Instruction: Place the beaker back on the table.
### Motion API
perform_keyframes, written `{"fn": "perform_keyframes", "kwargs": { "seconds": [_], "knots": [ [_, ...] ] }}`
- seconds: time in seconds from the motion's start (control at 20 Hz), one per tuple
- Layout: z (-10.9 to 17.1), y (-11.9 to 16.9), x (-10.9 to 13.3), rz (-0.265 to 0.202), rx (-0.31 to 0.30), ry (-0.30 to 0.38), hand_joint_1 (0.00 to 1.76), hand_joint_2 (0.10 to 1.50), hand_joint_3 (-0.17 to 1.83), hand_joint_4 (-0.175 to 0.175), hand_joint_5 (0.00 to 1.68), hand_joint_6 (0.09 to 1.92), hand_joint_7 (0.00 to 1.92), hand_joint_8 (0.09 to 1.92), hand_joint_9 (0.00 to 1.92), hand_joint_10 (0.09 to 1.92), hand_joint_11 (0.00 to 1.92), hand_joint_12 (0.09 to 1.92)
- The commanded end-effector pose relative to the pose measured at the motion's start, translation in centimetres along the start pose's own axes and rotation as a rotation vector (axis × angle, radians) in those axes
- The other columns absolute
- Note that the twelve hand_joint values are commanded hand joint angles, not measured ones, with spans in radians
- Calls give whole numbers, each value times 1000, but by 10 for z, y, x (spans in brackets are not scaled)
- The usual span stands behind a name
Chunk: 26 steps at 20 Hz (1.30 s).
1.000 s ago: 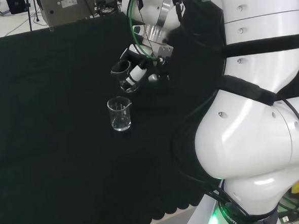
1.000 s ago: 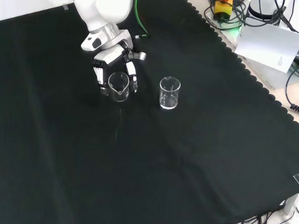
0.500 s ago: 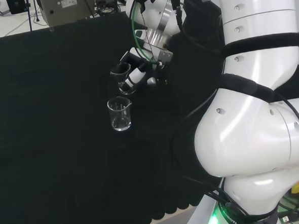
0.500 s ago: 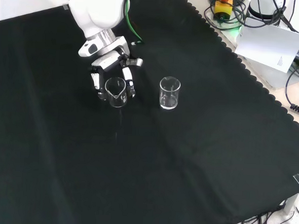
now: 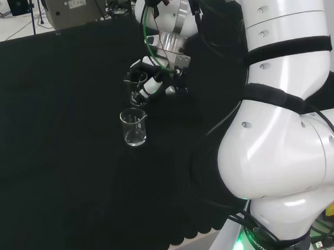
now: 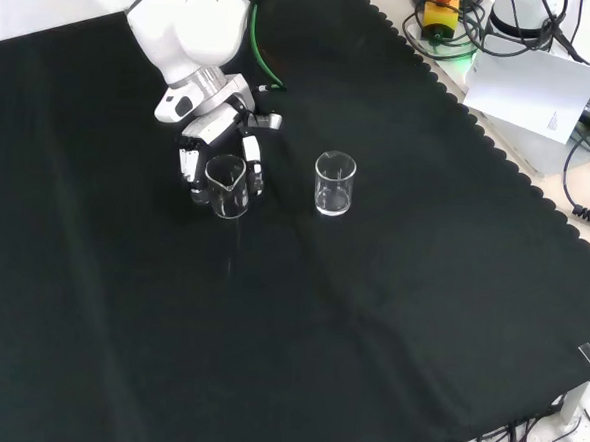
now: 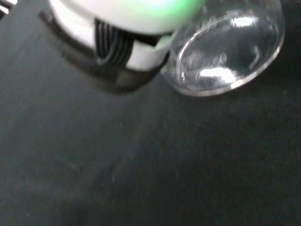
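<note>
A black cloth covers the table [image 6: 389, 317]. On its far-left part in the front view, the beaker [image 6: 227, 185] is clear glass, upright, spouted, with faint unreadable graduation marks. The hand [image 6: 208, 136] holds it, fingers [image 6: 251, 165] curled round its sides. A second beaker [image 6: 334, 183] stands apart at its right.

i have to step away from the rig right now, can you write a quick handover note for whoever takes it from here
Hand: shut on the held beaker, fingers curled round its sides; in the head view the same beaker sits in the hand.
Things: a second beaker stands upright and free on the black cloth, to the right of the held one in the front view.
Done: the held beaker is low, near the cloth. Whether its base touches the cloth cannot be told.
Left: set it down upright, open the fingers, draw the hand away without knocking either beaker.
</note>
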<state>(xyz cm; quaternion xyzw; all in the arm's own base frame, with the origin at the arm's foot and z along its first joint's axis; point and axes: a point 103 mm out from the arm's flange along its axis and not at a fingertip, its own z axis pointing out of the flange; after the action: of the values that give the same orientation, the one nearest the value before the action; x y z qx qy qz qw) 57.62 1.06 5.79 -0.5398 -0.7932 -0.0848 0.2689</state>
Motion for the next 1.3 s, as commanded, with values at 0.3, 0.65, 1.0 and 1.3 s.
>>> {"fn": "perform_keyframes", "kwargs": {
  "seconds": [0.3,0.65,1.0,1.3],
  "knots": [
    [-12,-21,2,20,127,-101,1107,920,-175,-1,374,403,417,588,795,87,306,1314],
    [-24,-32,5,17,133,-76,1028,872,-175,-5,340,211,275,587,662,87,187,1363],
    [-22,-37,4,75,216,-76,941,845,-175,-11,280,87,85,582,501,87,39,1433],
    [-34,-46,11,71,156,-78,900,834,-175,-19,221,87,3,518,398,87,0,1402]
  ]
}}
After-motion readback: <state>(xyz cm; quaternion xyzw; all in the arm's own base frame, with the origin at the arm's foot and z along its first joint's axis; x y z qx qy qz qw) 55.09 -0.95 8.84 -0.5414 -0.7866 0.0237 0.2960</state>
